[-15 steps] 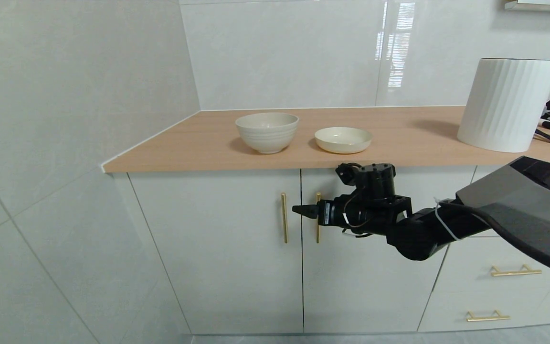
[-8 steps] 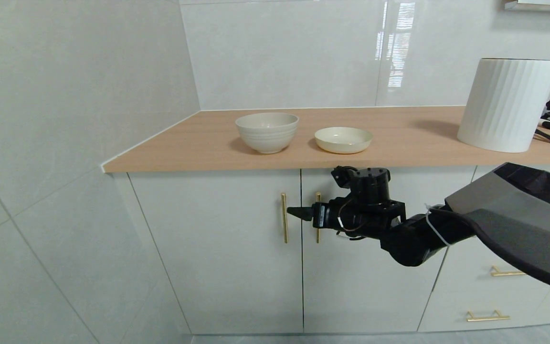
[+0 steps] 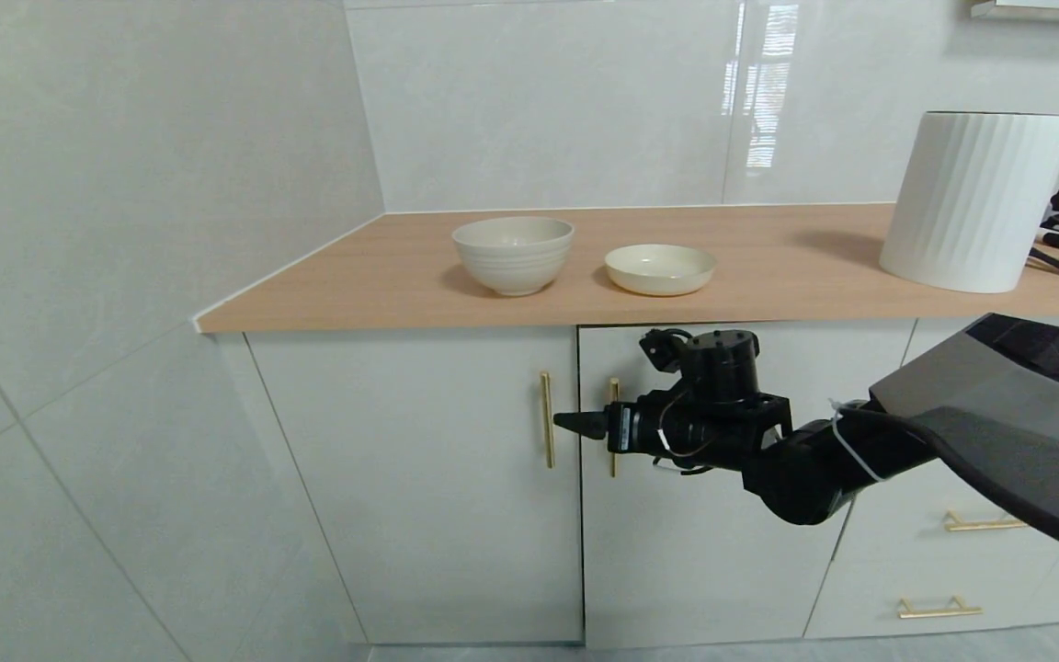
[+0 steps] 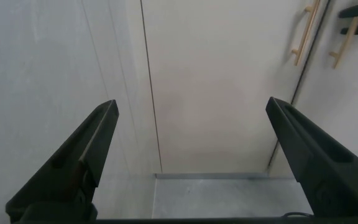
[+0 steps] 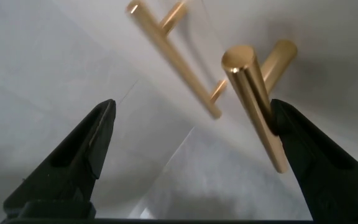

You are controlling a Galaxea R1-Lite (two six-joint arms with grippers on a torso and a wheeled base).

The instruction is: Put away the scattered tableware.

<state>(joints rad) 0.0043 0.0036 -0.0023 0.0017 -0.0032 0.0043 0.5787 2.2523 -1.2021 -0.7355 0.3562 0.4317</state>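
Bowl (image 3: 513, 254), dish (image 3: 660, 268) on counter (image 3: 355, 287), white canister (image 3: 980, 202) right; right tool (image 3: 574, 424) released, door handle (image 5: 252, 99) between fingers; left tool (image 4: 191, 111) released.

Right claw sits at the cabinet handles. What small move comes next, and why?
Probably pull the gold handle outward: the open right claw has it between its fingers, the right door looks barely ajar, and the bowl and dish wait on the counter.

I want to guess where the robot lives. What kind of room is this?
Most likely a kitchen: a wooden counter holds a bowl and a dish, cabinets with gold handles sit under it, and the walls are tiled.
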